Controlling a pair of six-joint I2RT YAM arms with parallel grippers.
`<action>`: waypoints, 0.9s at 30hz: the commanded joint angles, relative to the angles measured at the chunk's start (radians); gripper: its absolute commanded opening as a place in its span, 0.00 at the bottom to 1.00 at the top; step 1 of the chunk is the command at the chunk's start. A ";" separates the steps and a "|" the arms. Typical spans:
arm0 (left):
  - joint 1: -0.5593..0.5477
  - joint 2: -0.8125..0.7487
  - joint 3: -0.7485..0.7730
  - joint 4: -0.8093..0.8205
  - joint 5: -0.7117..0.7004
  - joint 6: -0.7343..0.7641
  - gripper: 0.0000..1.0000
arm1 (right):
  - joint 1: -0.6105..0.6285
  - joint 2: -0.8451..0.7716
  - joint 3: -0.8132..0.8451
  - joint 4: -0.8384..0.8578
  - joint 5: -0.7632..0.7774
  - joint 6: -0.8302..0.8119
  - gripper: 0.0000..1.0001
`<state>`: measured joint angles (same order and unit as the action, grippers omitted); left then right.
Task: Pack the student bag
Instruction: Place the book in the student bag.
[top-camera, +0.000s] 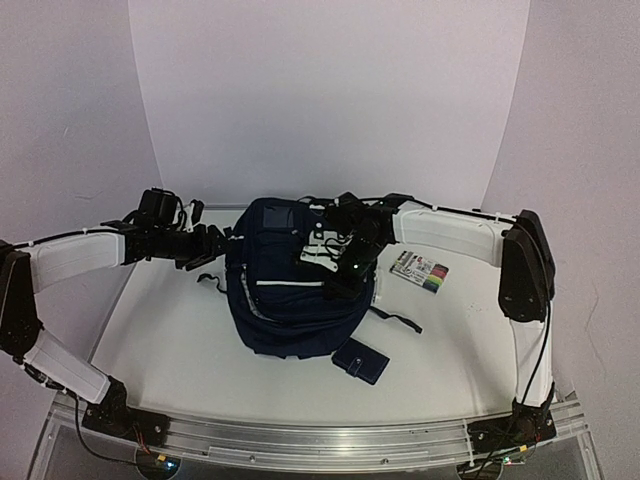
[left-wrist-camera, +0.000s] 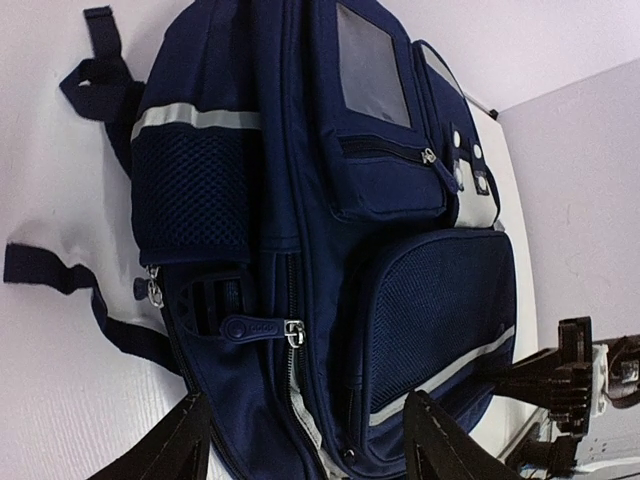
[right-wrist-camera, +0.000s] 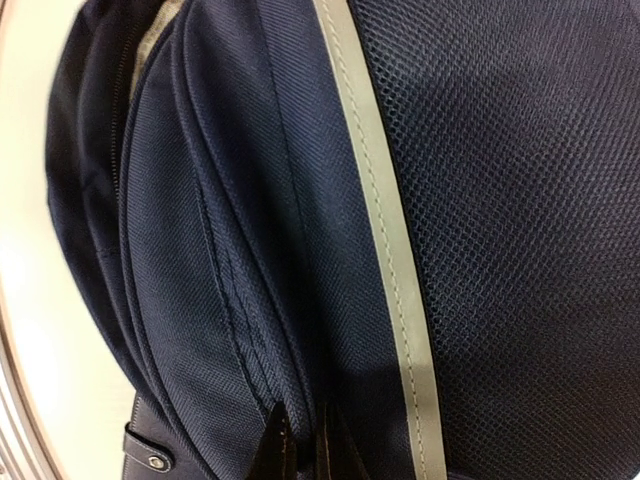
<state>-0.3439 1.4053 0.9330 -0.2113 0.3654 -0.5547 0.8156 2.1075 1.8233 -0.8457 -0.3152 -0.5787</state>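
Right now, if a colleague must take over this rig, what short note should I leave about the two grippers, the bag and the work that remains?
Left gripper: open, jaws apart at the left side of the student bag, holding nothing.
Right gripper: shut, tips against the bag's fabric; whether it pinches cloth cannot be seen.
Things: the bag lies in the middle of the table. The small navy wallet lies on its near side and the pack of coloured markers to its right, both outside it.
Done: nothing visibly packed.
Left: get both items inside, then close the bag.
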 joint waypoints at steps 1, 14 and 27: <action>0.002 0.051 0.084 -0.091 0.052 0.216 0.65 | -0.070 -0.026 -0.061 -0.063 0.145 -0.032 0.00; 0.002 0.192 0.246 -0.255 0.196 0.671 0.73 | -0.088 -0.058 -0.067 -0.088 0.053 -0.036 0.00; -0.043 0.389 0.464 -0.484 0.187 0.916 0.61 | -0.088 -0.035 -0.037 -0.122 -0.012 -0.027 0.00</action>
<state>-0.3564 1.7538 1.3226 -0.5983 0.5568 0.2375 0.7444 2.0773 1.7668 -0.8601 -0.3418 -0.6361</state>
